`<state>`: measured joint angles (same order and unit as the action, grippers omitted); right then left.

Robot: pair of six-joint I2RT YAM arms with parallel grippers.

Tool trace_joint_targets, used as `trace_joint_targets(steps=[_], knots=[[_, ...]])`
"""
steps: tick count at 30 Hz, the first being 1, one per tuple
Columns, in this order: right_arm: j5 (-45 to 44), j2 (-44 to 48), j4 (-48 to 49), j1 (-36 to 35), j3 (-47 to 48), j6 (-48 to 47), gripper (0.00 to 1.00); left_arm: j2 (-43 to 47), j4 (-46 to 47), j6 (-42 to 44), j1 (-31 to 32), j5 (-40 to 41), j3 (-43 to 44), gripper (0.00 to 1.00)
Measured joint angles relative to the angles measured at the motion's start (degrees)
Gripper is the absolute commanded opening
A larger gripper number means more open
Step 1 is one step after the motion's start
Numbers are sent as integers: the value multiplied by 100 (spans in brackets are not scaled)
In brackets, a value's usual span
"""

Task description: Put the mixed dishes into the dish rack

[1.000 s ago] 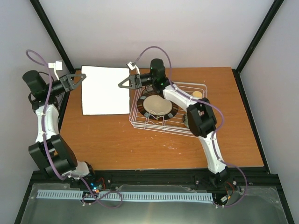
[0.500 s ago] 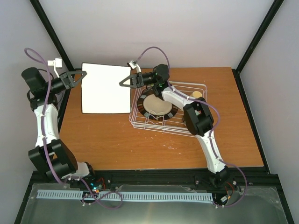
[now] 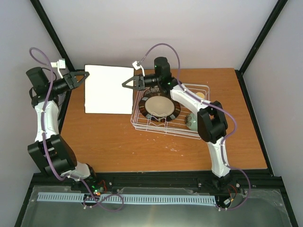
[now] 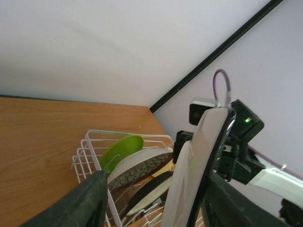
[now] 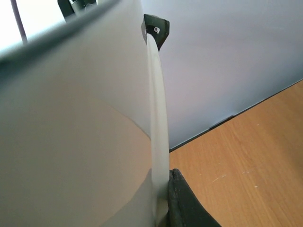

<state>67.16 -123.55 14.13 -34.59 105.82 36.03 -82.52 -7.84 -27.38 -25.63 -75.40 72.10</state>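
The white square plate [image 3: 109, 90] hangs on edge above the table's back left, held by my right arm alone. My right gripper [image 3: 126, 83] is shut on its right edge, one dark finger [image 5: 182, 203] pressed against the rim [image 5: 158, 118]. My left gripper [image 3: 85, 75] stands open around the plate's left edge [image 4: 199, 161], which lies against one finger [image 4: 222, 198]. The dish rack [image 3: 201, 87] holds the lime-green plate [image 4: 120, 149], the petal-patterned plate [image 4: 142, 168] and the dark-rimmed cream plate [image 3: 158, 106]. The yellow mug [image 3: 200, 96] and mint bowl [image 3: 193, 122] sit at the rack's right.
The rack takes up the back right of the wooden table [image 3: 118, 142]. Black frame posts [image 3: 52, 38] and pale walls close in the back and both sides. The right arm [image 3: 208, 123] reaches over the rack.
The left gripper's jaws have parted and let go of the plate's left edge. The right gripper keeps its hold, and the plate has shifted slightly to the right.
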Motion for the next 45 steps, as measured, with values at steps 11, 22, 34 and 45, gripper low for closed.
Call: trace_joint_targets(steps=[11,22,34,45], knots=[[-765,501,-1202,17,61,-1342,3,-90,-669,614,-2,844,393,99],[-1104,1309,-1958,341,-153,-2345,3,-87,-107,452,-251,1628,70,100],[-1609,2876,-2815,892,-1300,-3805,3,-2,184,398,-372,2330,-595,100],[-2518,3864,-3460,1355,-2310,-4999,3,-2,256,422,-389,2485,-872,100]])
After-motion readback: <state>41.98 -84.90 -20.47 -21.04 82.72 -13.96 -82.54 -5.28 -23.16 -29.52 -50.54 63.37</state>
